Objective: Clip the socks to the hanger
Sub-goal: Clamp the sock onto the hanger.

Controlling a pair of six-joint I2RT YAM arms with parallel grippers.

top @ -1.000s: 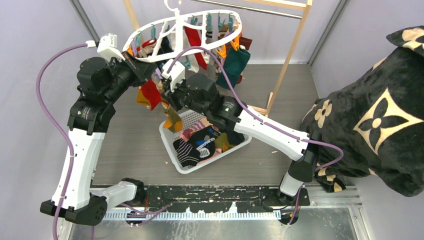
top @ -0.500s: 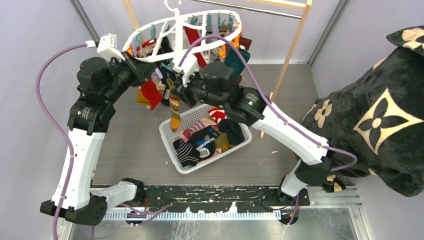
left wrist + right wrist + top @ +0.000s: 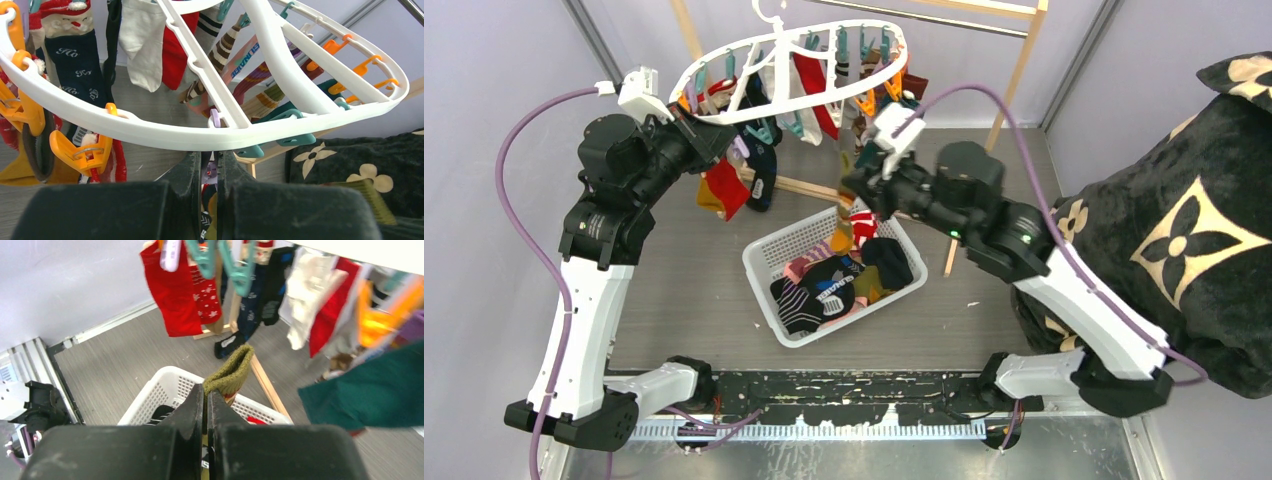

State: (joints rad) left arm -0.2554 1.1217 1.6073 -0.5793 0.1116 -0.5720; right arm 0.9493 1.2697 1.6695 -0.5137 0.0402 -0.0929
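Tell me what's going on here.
Two robot arms are clipping socks onto a hanger. The left gripper has its jaws closed at the near rim of the white hanger, apparently steadying it. The right gripper pinches an olive sock by its cuff, held above the white basket, which holds more socks. Others already hang from the pegs. This one is not yet clipped.

right gripper (image 3: 854, 192) swung rightward, olive sock (image 3: 842, 232) carried over basket (image 3: 784, 232).
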